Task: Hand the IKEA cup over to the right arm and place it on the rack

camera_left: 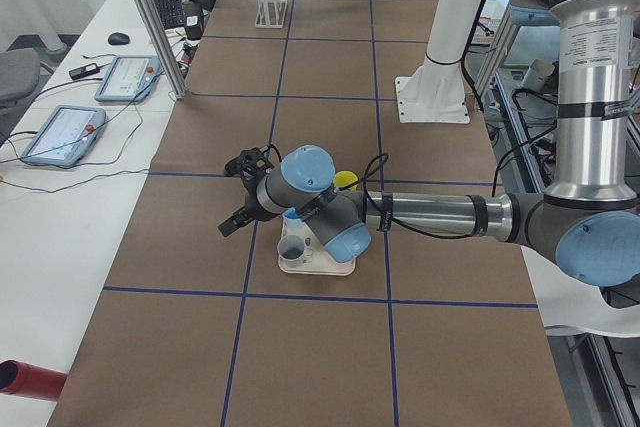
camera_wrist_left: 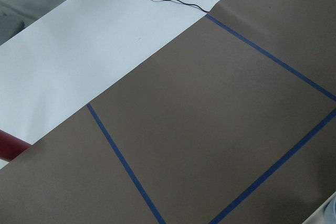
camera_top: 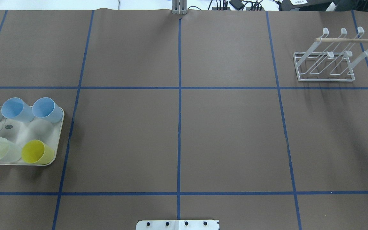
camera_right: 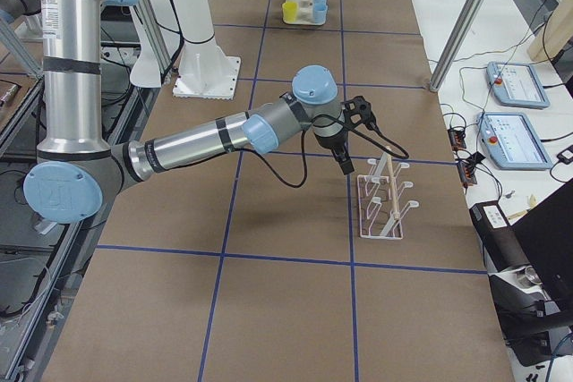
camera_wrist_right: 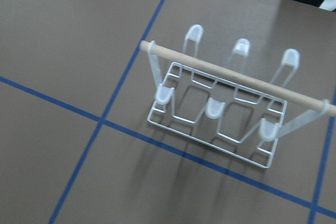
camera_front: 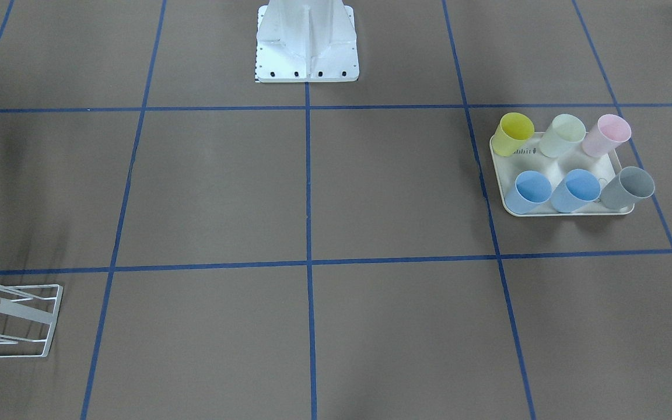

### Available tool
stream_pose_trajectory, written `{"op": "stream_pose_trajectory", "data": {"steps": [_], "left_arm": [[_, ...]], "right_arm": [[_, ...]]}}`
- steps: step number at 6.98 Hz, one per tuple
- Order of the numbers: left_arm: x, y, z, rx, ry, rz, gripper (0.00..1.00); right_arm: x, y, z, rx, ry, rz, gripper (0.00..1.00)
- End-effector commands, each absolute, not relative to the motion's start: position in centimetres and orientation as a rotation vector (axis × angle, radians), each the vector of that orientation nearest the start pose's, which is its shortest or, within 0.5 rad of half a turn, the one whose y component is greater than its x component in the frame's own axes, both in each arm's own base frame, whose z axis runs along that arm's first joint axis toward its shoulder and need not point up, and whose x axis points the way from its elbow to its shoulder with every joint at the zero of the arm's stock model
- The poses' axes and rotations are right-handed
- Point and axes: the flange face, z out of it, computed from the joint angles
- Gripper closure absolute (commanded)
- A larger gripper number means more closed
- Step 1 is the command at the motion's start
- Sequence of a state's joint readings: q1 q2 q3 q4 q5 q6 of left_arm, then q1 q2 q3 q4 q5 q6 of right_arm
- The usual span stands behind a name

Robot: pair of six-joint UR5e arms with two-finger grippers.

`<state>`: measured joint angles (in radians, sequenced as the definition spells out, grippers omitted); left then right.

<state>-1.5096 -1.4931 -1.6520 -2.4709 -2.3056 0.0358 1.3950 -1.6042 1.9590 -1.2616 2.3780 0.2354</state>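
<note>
While neither arm shows in the overhead or front views, the side views catch both. The left arm (camera_left: 430, 215), a smooth silver tube with pale blue joint caps, reaches high above the desk (camera_top: 228, 137). Its black left tool (camera_left: 240, 197) hangs above and beside the tray (camera_top: 27, 131); it is wide open. The right arm (camera_right: 197, 140) stretches out the same way, with the right tool (camera_right: 345, 163) above the desk near the rack (camera_wrist_right: 212, 107); it is wide open too.

Matte brown paper covers the desk, crossed by a grid of blue tape. The tray is cream, shallow and round-cornered, with a small printed motif. Six tapered, smooth plastic cups (camera_front: 569, 163) stand on it mouth up in two rows: yellow (camera_top: 37, 152), pale green (camera_top: 2, 150) and pink (camera_front: 607, 134) in one; two blue (camera_top: 16, 109) and one grey (camera_front: 627, 186) in the other. None is held.

Well apart from the tray stands the rack: thin white wire, a rectangular base, slanted prongs with rounded caps, and a light wooden dowel (camera_wrist_right: 231, 75) across the top. It carries no cup.
</note>
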Motion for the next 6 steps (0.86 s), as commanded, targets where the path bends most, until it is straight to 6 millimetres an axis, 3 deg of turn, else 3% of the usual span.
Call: {"op": "stream_pose_trajectory", "data": {"steps": [1, 2, 3, 5, 6], "left_arm": [[-0.3, -48.2, 56.7, 0.736, 0.803, 0.275, 0.0], [1.9, -47.9, 58.9, 0.695, 0.83, 0.288, 0.0], [2.7, -47.3, 62.1, 0.686, 0.848, 0.277, 0.0], [4.5, -45.7, 65.6, 0.697, 0.839, 0.24, 0.0], [5.5, -45.3, 66.0, 0.691, 0.834, 0.247, 0.0]], "right_arm": [[-11.5, -46.8, 41.2, 0.38, -0.893, -0.104, 0.0], [-14.8, -45.7, 40.0, 0.37, -0.877, -0.071, 0.0], [-16.5, -44.9, 39.1, 0.346, -0.9, -0.066, 0.0], [-16.9, -44.5, 38.6, 0.349, -0.909, -0.072, 0.0], [-16.9, -44.5, 38.5, 0.35, -0.912, -0.075, 0.0]]}}
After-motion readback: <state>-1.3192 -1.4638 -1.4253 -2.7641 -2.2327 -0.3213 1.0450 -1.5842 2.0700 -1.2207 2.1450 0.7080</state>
